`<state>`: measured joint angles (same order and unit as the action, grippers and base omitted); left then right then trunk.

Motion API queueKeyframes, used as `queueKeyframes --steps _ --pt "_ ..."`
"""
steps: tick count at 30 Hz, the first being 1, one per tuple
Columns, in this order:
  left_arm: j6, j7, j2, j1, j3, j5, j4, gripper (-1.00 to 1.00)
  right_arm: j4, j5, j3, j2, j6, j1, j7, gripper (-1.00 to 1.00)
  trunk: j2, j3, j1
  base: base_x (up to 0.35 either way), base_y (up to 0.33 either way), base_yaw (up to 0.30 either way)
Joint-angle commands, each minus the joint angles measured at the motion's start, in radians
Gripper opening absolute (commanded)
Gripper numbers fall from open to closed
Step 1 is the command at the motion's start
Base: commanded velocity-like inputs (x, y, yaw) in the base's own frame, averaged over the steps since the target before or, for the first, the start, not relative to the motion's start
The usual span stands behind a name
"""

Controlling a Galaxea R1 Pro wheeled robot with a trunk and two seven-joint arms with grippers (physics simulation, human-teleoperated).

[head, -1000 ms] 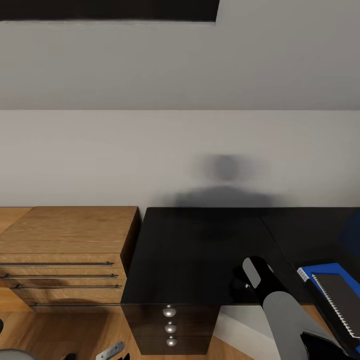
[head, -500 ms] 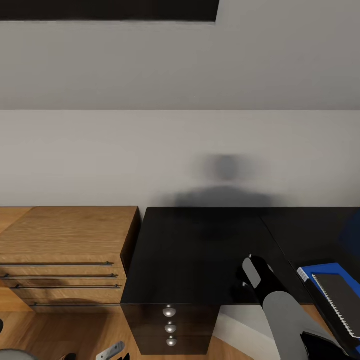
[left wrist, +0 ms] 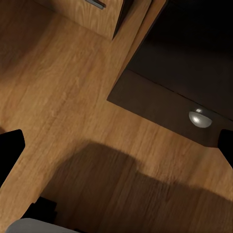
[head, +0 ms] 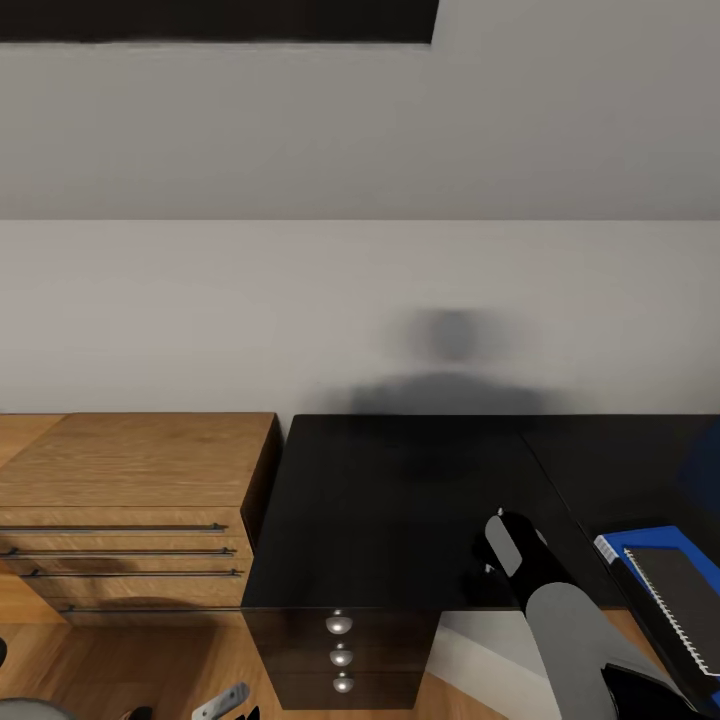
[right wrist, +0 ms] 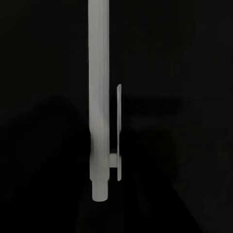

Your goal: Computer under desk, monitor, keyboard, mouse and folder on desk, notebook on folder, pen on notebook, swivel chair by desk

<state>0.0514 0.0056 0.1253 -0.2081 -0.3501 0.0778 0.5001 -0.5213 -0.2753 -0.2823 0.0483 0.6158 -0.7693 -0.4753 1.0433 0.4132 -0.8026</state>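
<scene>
On the glossy black L-shaped desk (head: 400, 500), beside the light-wood drawer chest (head: 130, 480): one thin white-silver pen (right wrist: 99, 107) with a side clip, seen from the right wrist against the black top, directly ahead of the right pincer, its long axis lying across that pincer's line of sight. The pincer's fingers were lost in the dark; whether they were spread or closed on the pen could not be told. The right arm (head: 560, 620) reached over the desk's near edge. One bright blue flat folder (head: 640, 540) lay to that arm's right, apparently on the desk's side wing, with the dark grey notebook (head: 690, 600) with white page edges on top. Judged: the pen belonged on the notebook, a rightward carry, the right arm being nearer. The left pincer (left wrist: 116, 145) hung wide open and empty over the wooden floor (left wrist: 63, 92), near a round silver drawer knob (left wrist: 200, 118).
</scene>
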Motion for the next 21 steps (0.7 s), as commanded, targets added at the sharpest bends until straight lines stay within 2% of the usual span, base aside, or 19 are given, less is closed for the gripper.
queueKeyframes --steps 1,9,21 --pt "0.002 0.001 0.0 -0.001 -0.001 0.008 0.0 1.0 -0.002 -0.013 -0.003 0.001 -0.001 -0.001 -0.009 -1.0 0.001 0.001 0.0 0.0 0.0 0.0" --pt "0.002 0.0 0.0 -0.001 -0.001 0.008 0.0 1.0 -0.002 -0.013 -0.003 0.001 -0.001 0.0 -0.01 -1.0 0.001 0.001 0.0 0.0 0.0 0.0" --pt "0.002 -0.002 0.0 -0.001 -0.002 0.008 0.0 1.0 -0.003 -0.014 -0.003 0.001 -0.001 0.0 -0.009 -1.0 -0.083 -0.036 0.046 0.0 0.0 0.0"
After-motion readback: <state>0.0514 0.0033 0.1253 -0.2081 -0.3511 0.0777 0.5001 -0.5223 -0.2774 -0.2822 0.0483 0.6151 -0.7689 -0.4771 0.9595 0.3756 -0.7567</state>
